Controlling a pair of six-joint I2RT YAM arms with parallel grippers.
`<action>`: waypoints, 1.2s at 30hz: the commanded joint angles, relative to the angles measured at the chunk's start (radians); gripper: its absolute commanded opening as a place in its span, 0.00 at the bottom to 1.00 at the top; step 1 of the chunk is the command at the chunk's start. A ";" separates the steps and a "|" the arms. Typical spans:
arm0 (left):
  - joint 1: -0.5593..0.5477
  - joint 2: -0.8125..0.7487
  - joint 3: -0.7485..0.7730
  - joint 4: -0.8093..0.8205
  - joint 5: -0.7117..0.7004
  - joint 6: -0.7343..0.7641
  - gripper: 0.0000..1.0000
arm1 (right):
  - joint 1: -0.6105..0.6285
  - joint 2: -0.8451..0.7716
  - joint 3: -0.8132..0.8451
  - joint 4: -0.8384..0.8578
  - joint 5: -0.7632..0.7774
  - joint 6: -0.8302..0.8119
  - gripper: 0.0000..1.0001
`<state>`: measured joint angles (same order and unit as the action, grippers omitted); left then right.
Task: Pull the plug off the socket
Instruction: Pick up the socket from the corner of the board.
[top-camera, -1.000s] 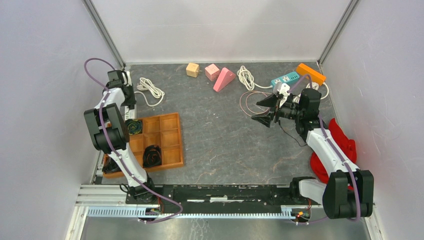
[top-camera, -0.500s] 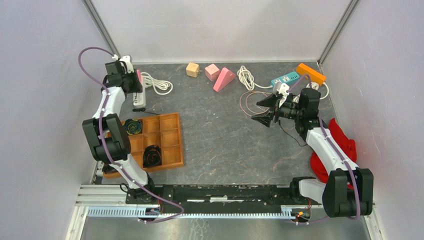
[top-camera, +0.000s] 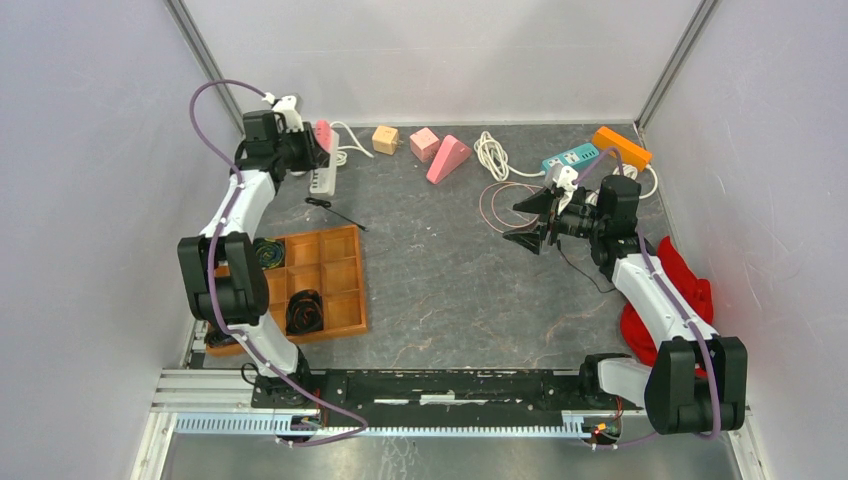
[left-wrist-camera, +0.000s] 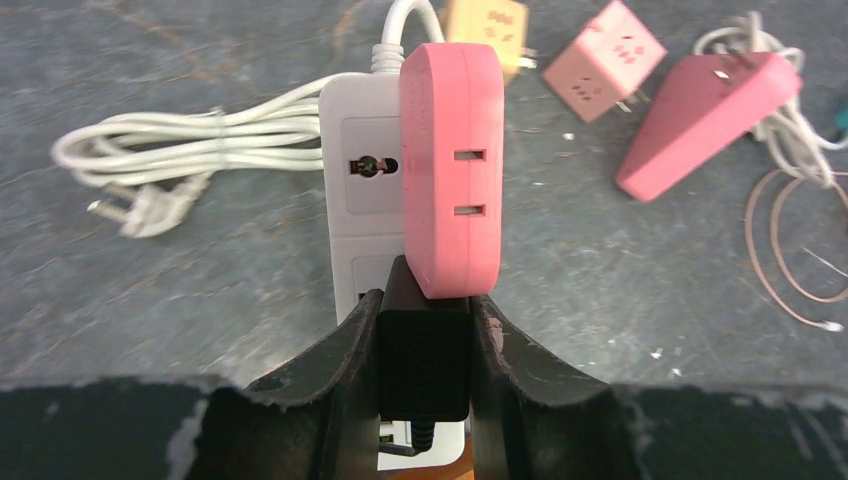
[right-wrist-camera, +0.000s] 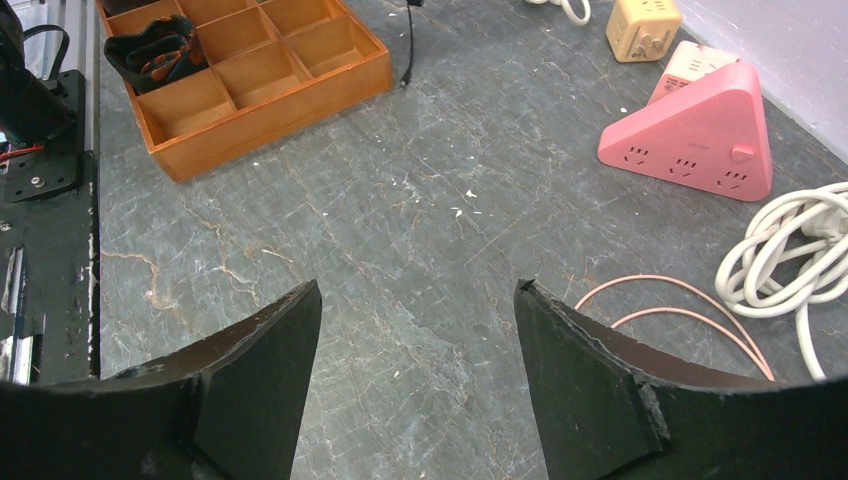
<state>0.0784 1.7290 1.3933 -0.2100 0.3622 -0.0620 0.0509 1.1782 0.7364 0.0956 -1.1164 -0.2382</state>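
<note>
Three pale grey walls close in a dark, stone-patterned table, with metal rails running up the two back corners. The surface is veined and scuffed, with small white flecks near its middle.

At the far left corner the left claw is clamped on a black plug, one finger against each of its sides. A pink socket block stands on edge just above the plug and touches its top. A white power strip hangs in the air behind both, its coiled white cord spread on the table to the left. Whether the plug's pins sit in a socket is hidden by the fingers.

The right claw hovers over the right half of the table, jaws spread wide with nothing between them.

Along the back edge lie a yellow cube adapter, a pink cube adapter, a pink wedge-shaped socket block, another white cord bundle, a teal power strip and an orange one. A thin pink wire loop lies near the right claw. A wooden compartment tray sits at the left, a red cloth at the right edge.
</note>
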 joint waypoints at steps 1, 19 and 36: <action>-0.081 -0.049 0.066 0.118 0.060 -0.071 0.02 | 0.003 0.004 0.049 0.001 0.004 -0.022 0.78; -0.413 -0.105 -0.023 0.219 -0.144 -0.323 0.02 | 0.003 0.008 0.055 -0.010 -0.002 -0.032 0.78; -0.717 -0.248 -0.427 0.593 -0.434 -0.635 0.02 | 0.000 0.064 -0.030 0.223 -0.044 0.199 0.78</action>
<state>-0.5877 1.5600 1.0107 0.1604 0.0216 -0.5564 0.0505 1.2316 0.7414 0.1562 -1.1263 -0.1738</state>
